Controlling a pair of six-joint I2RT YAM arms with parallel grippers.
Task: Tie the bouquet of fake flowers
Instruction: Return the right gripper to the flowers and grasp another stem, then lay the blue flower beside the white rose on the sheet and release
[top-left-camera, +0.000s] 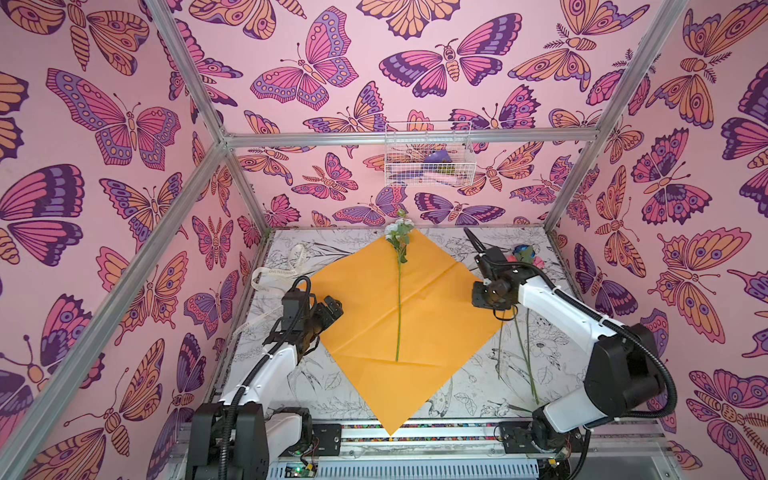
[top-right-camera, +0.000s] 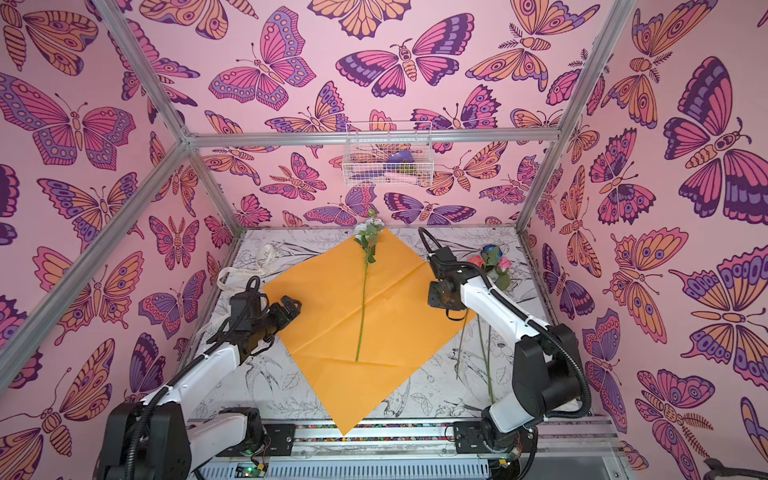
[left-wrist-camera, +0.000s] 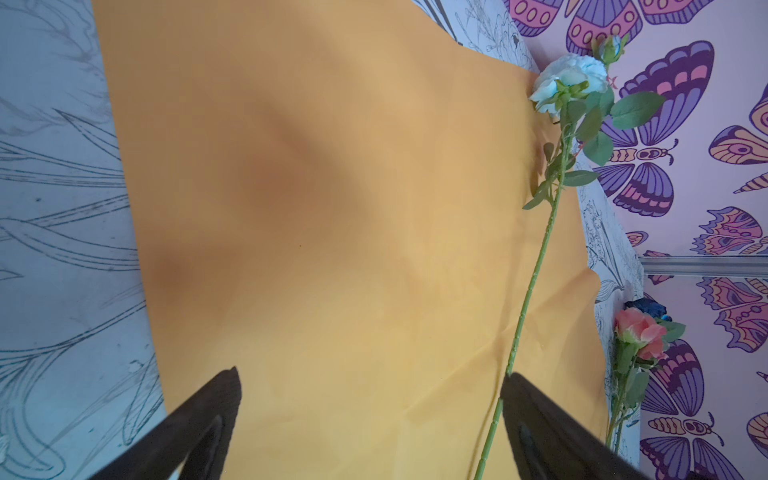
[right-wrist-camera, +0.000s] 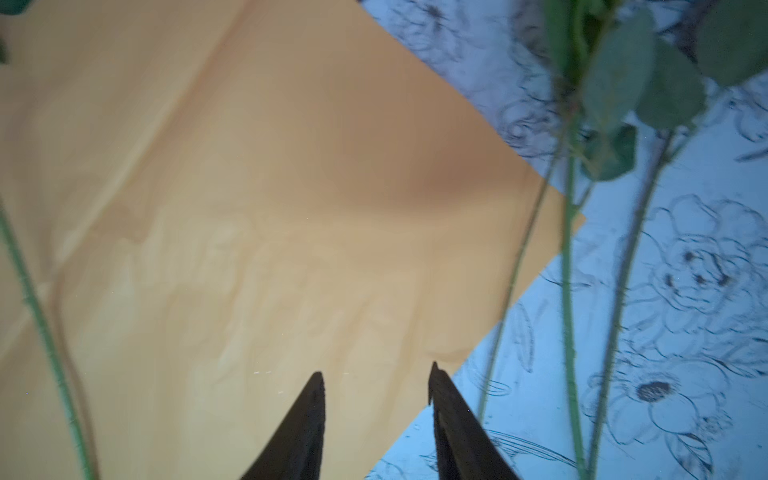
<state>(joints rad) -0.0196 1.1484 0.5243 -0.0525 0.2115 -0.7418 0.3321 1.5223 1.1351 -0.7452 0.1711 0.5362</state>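
The flowers lie loose, not bundled. An orange paper sheet (top-left-camera: 432, 332) (top-right-camera: 386, 328) is spread flat as a diamond on the table. One white rose (top-left-camera: 399, 229) (top-right-camera: 368, 232) (left-wrist-camera: 565, 81) lies along the sheet's middle. Pink roses (top-right-camera: 504, 263) (left-wrist-camera: 640, 332) and a blue one (top-left-camera: 523, 251) lie off the sheet at the right, with their stems (top-left-camera: 524, 353) (right-wrist-camera: 569, 291) on the table. My left gripper (top-left-camera: 332, 307) (left-wrist-camera: 372, 372) is wide open over the sheet's left corner. My right gripper (top-left-camera: 492, 301) (right-wrist-camera: 377, 370) hangs over the right corner, its jaws apart and holding nothing.
A cream lettered ribbon (top-left-camera: 274, 274) (top-right-camera: 245, 272) lies coiled on the table at the back left. A white wire basket (top-left-camera: 428, 153) with some items hangs on the back wall. Butterfly-patterned walls and metal frame posts close in the table on three sides.
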